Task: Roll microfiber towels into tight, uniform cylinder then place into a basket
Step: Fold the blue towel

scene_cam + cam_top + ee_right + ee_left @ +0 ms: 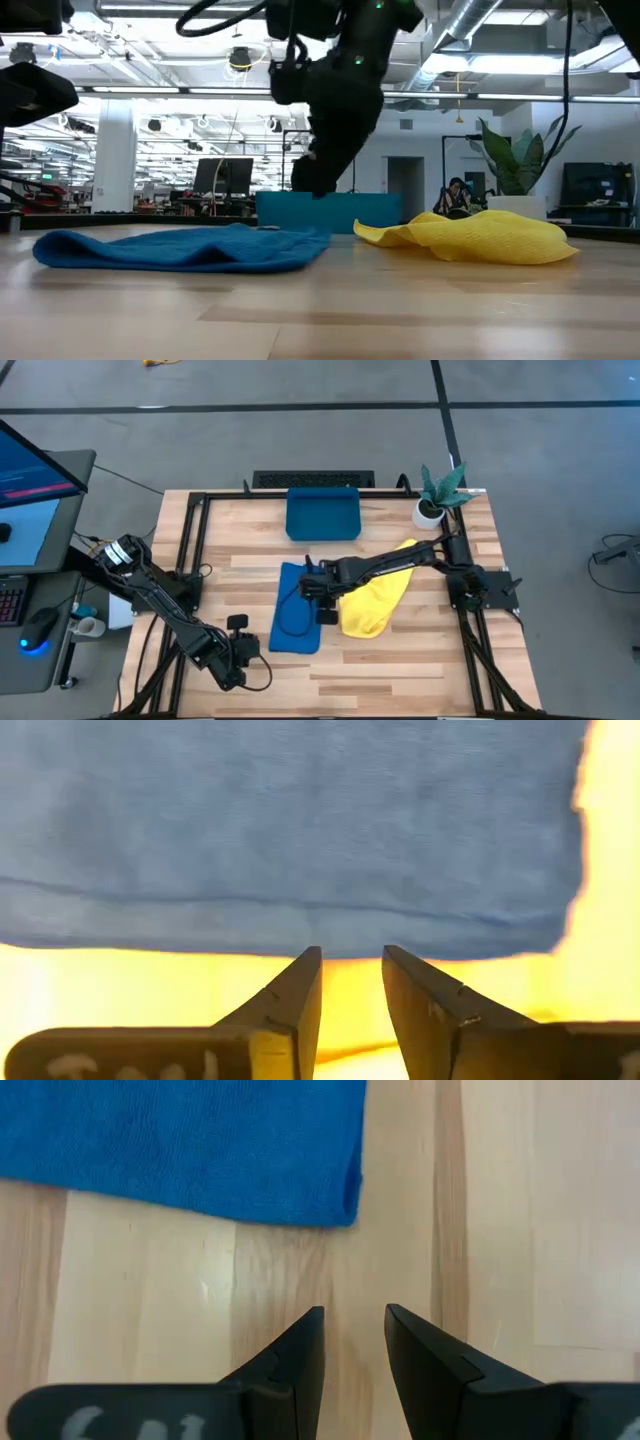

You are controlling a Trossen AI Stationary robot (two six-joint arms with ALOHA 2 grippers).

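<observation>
So both arms are out over the wooden worktop [400, 660]. The right arm comes in from about 3 o'clock, stretched low and nearly straight across toward the middle, passing right over the yellow towel [375, 600]. Its right hand [318, 600] sits at the edge of the blue towel [297, 615] that faces the yellow one. In the right wrist view the two fingers [290, 1010] stand a little apart with nothing between them, pointing down at the blue cloth's hem, yellow showing just past it. From the low view that arm hangs down above the gap between the two towels; I can't tell if the tips touch the cloth.

The left arm runs from 9 o'clock down toward 7 o'clock, elbow bent, with the left hand [240, 650] just beside the blue towel's near left corner. Its fingers [295, 1360] are also slightly apart and empty, over bare wood, the towel's corner just ahead of them.

The blue towel lies mostly flat near the centre, long side running 12 to 6. The yellow one is bunched in a loose heap just at its 3 o'clock side, a tail trailing off toward 1 o'clock. The basket [322, 532] sits at 12 o'clock on the far edge, apart from both towels. A small potted plant [437, 495] stands at about 1 o'clock.
</observation>
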